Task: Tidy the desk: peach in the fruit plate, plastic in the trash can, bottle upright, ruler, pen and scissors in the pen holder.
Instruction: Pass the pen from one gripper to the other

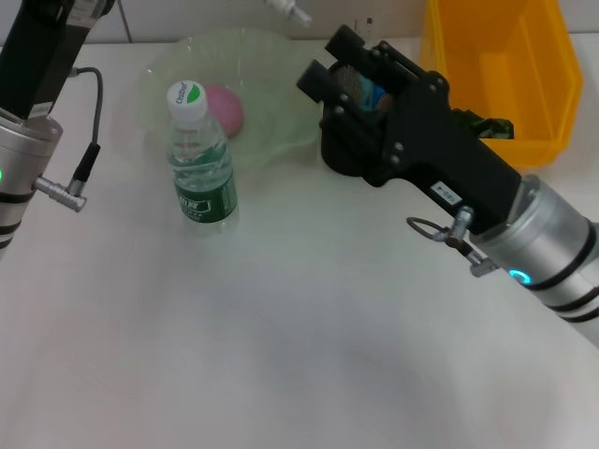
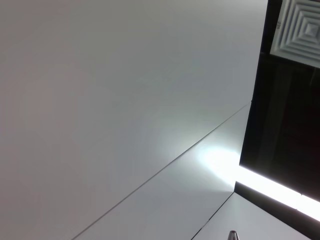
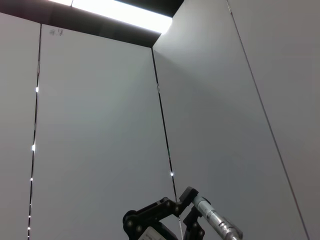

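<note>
White desk (image 1: 281,355); right hand (image 1: 323,70) over pen holder (image 1: 351,154).

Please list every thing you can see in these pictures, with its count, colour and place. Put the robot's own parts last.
bottle: one, clear with white cap and green label, upright on the table, before the plate
peach: one, pink, in the plate
plate: one, pale green, far side of table
pen holder: one, black, under the right gripper
bin: one, yellow, far right
table: one, white
left arm: far left edge
right gripper: black, over the pen holder
</note>
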You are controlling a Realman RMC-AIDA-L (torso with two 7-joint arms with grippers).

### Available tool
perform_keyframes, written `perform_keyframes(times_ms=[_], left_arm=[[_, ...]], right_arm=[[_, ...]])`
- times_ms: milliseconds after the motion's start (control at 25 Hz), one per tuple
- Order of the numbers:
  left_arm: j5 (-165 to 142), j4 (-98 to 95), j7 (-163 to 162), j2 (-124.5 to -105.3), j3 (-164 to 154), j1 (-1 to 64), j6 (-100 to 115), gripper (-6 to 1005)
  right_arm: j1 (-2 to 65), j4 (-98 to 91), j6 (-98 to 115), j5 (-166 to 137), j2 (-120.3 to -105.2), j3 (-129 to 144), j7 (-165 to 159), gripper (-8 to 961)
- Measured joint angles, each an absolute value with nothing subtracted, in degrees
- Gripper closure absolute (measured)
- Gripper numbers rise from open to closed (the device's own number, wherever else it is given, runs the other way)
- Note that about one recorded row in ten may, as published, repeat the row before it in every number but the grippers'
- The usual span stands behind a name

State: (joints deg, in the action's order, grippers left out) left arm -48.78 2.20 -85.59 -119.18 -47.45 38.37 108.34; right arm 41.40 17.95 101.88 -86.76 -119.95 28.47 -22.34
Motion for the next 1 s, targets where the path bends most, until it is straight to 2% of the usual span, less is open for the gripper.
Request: perform_keyframes(times_ms=[240, 1000], left_arm=[[-48.7, 2.2, -84.9, -119.18, -48.3, 38.4, 108.1, 872], [-48.8, 2.2, -84.6, -119.18, -49.8, 38.3, 108.0, 872]], right_arm=[[40.9, 19.3, 99.1, -100.7, -119.97, 15.8, -19.4, 497], [40.6, 19.5, 97.9, -101.8, -119.97, 12.0, -19.2, 547]])
